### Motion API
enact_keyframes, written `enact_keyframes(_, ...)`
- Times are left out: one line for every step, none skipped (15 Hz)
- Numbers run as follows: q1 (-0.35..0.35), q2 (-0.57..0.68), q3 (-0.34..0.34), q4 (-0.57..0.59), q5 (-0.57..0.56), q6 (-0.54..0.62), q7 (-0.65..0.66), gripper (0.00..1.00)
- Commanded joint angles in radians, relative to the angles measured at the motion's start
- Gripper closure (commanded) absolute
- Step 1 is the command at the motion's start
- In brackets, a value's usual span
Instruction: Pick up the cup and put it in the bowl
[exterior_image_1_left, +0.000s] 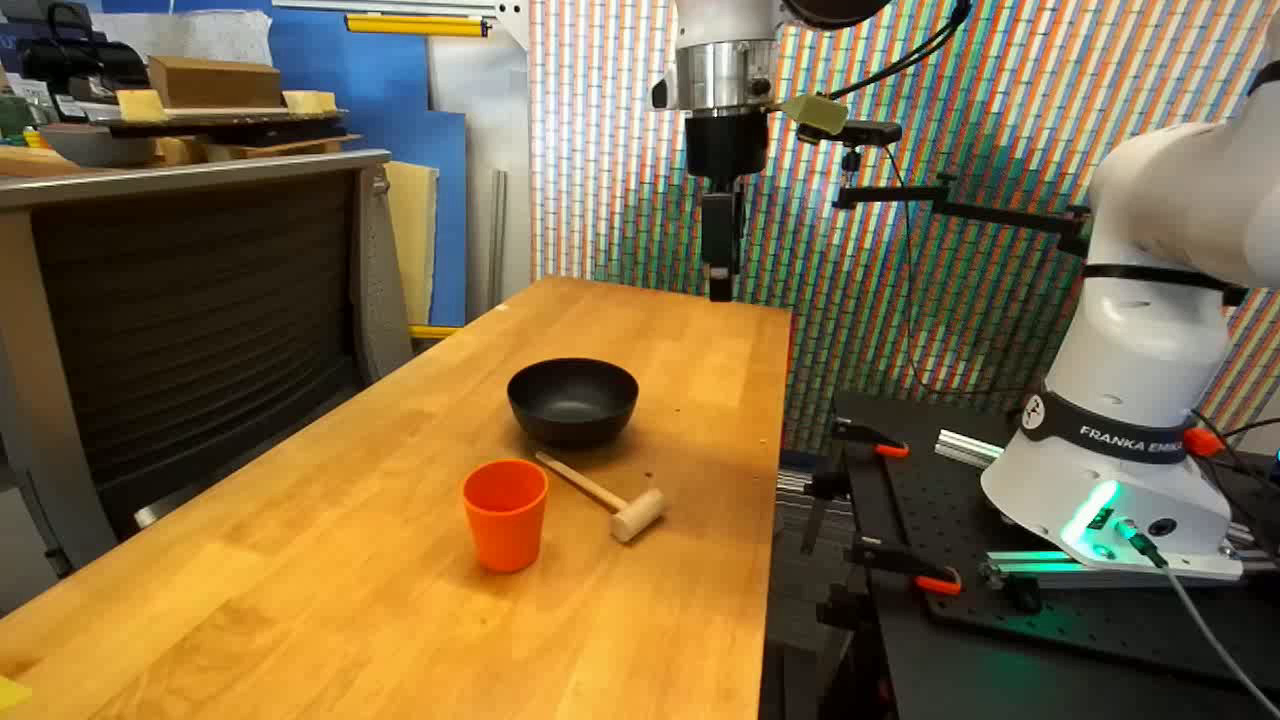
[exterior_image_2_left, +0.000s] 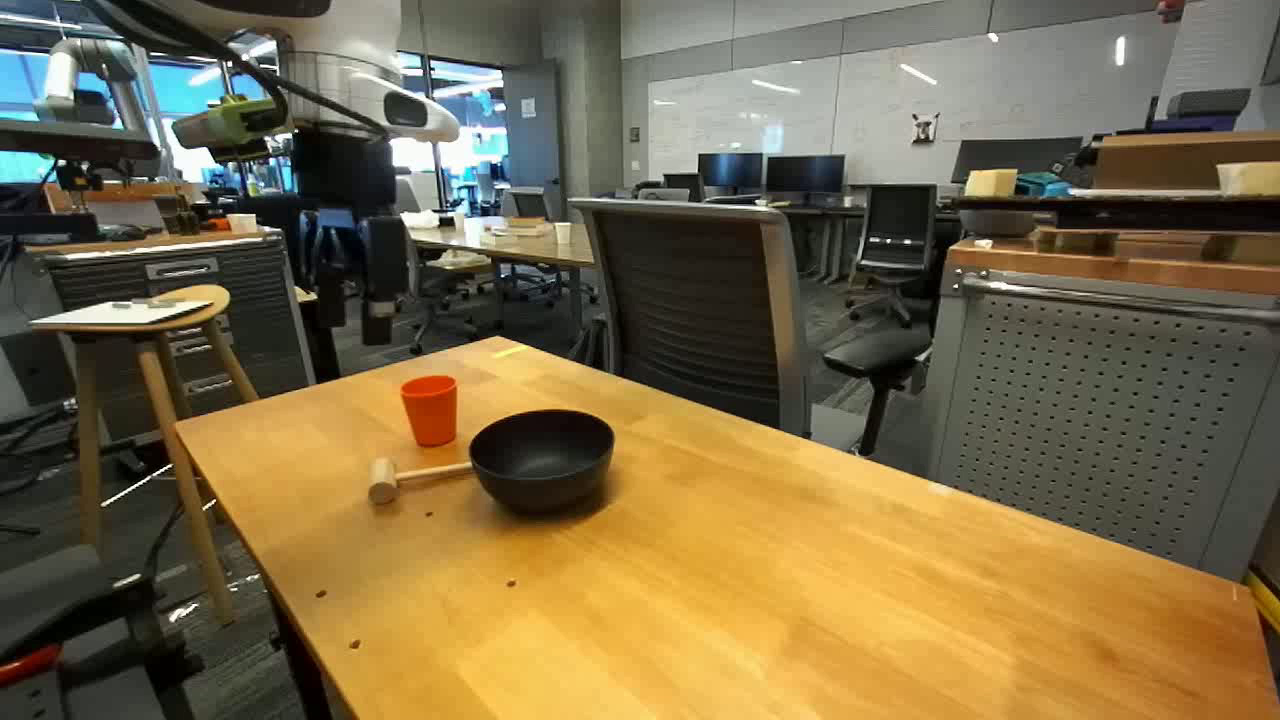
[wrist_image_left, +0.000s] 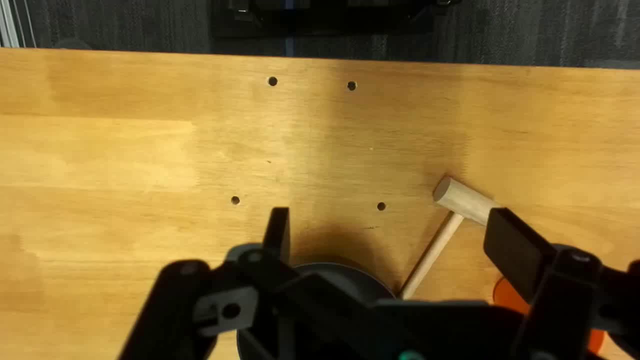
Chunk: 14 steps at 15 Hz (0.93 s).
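Observation:
The orange-red cup (exterior_image_1_left: 505, 530) stands upright on the wooden table in both exterior views (exterior_image_2_left: 430, 412). The black bowl (exterior_image_1_left: 573, 410) sits upright near it, apart from the cup; it also shows in an exterior view (exterior_image_2_left: 540, 475). My gripper (exterior_image_1_left: 720, 285) hangs high above the table, fingers down, touching nothing; it also shows in an exterior view (exterior_image_2_left: 352, 320). In the wrist view the gripper (wrist_image_left: 390, 222) is wide open with nothing between its fingers. There the bowl (wrist_image_left: 345, 277) and the cup (wrist_image_left: 508, 296) are partly hidden behind the gripper.
A small wooden mallet (exterior_image_1_left: 637, 515) lies between cup and bowl, its handle end close to the bowl; it also shows in the wrist view (wrist_image_left: 462, 200). A chair (exterior_image_2_left: 700, 310) stands against the table's (exterior_image_2_left: 850, 590) long side. The robot base (exterior_image_1_left: 1110, 500) stands beyond the opposite edge.

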Motion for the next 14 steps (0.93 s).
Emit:
enact_keyframes(0.004, 0.000, -0.004, 0.004, -0.001, -0.001, 0.001, 0.00)
enact_keyframes(0.004, 0.000, -0.004, 0.006, -0.001, -0.001, 0.001, 0.00)
enact_keyframes(0.004, 0.000, -0.004, 0.007, -0.001, -0.001, 0.001, 0.00)
enact_keyframes(0.004, 0.000, -0.004, 0.008, -0.001, -0.001, 0.001, 0.00)
enact_keyframes(0.004, 0.000, -0.004, 0.008, -0.001, -0.001, 0.001, 0.00)
enact_keyframes(0.004, 0.000, -0.004, 0.008, -0.001, -0.001, 0.001, 0.00)
enact_keyframes(0.004, 0.000, -0.004, 0.008, -0.001, -0.001, 0.001, 0.00)
enact_keyframes(0.004, 0.000, -0.004, 0.008, -0.001, -0.001, 0.001, 0.00)
enact_keyframes(0.002, 0.018, -0.006, 0.011, 0.008, 0.014, 0.011, 0.00)
enact_keyframes(0.001, 0.083, 0.005, 0.044, 0.001, 0.041, 0.047, 0.00)
enact_keyframes(0.006, 0.128, 0.013, 0.072, 0.003, 0.067, 0.066, 0.00)
enact_keyframes(0.014, 0.198, 0.031, 0.121, -0.006, 0.106, 0.102, 0.00)
enact_keyframes(0.021, 0.253, 0.046, 0.161, -0.017, 0.140, 0.128, 0.00)
enact_keyframes(0.029, 0.297, 0.058, 0.198, -0.033, 0.158, 0.141, 0.00)
